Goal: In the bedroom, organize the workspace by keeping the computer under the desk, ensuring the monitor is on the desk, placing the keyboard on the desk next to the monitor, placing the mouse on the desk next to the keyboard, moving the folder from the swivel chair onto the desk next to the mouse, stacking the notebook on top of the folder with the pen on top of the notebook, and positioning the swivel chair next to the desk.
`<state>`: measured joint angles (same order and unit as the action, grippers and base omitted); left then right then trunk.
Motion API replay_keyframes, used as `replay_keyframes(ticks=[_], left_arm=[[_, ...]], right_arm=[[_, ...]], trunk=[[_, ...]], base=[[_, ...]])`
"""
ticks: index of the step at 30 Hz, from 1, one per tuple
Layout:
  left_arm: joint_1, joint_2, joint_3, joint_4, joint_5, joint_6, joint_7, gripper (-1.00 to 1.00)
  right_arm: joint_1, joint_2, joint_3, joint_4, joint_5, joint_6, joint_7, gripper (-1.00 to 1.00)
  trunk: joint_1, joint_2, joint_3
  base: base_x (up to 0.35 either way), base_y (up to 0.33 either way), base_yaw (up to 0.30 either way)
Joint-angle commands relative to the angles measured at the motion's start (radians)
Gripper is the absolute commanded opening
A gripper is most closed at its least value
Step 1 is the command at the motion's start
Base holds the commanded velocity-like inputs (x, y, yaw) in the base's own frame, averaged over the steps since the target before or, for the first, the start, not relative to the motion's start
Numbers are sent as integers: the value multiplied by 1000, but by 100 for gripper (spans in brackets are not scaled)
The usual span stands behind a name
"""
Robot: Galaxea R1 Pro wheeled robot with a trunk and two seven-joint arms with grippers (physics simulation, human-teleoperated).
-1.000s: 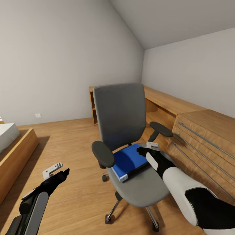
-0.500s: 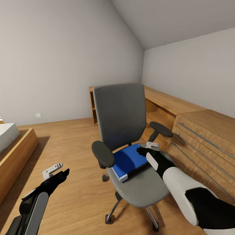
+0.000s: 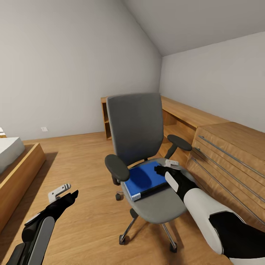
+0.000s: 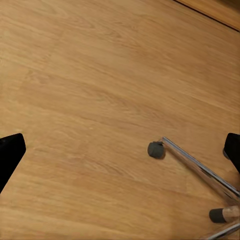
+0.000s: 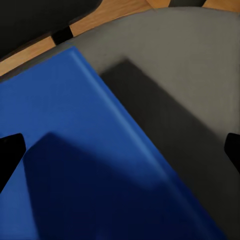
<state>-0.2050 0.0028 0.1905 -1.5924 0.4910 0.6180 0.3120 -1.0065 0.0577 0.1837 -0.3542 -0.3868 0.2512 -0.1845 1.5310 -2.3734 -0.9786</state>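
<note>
Folder pickup is in hand: the right gripper (image 3: 162,170), fingers spread, hovers over the blue folder (image 3: 144,180) at the swivel chair (image 3: 138,125) seat's edge; next, descend and clamp. Left gripper (image 3: 68,194) released.

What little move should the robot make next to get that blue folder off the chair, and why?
Probably lower the right pincer onto the folder's near edge. The folder lies flat on the chair seat, and the pincer hovers open just above it, gripping nothing.
</note>
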Motion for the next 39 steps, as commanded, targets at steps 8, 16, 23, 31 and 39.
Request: replay_keyframes(ticks=[8,16,23,31,39], left_arm=[[-1,0,0,0,11,4,9,100],[-1,0,0,1,11,4,9,100],[-1,0,0,2,11,4,9,100],[0,0,0,2,12,3,9,100],[-1,0,0,2,11,3,9,100]], right_arm=[[0,-1,8,12,-12,4,-11,100],[0,-1,8,12,-12,3,-12,100],[0,-1,9,12,-12,2,-12,100],[0,-1,9,12,-12,2,-13,100],[0,-1,10,13,-11,2,-13,100]], trunk=[[0,0,-1],[0,0,-1],[0,0,-1],[0,0,-1],[0,0,-1]], base=[[-67,-13,0],[-106,-42,0],[-48,-26,0],[-156,-69,0],[-12,-5,0]])
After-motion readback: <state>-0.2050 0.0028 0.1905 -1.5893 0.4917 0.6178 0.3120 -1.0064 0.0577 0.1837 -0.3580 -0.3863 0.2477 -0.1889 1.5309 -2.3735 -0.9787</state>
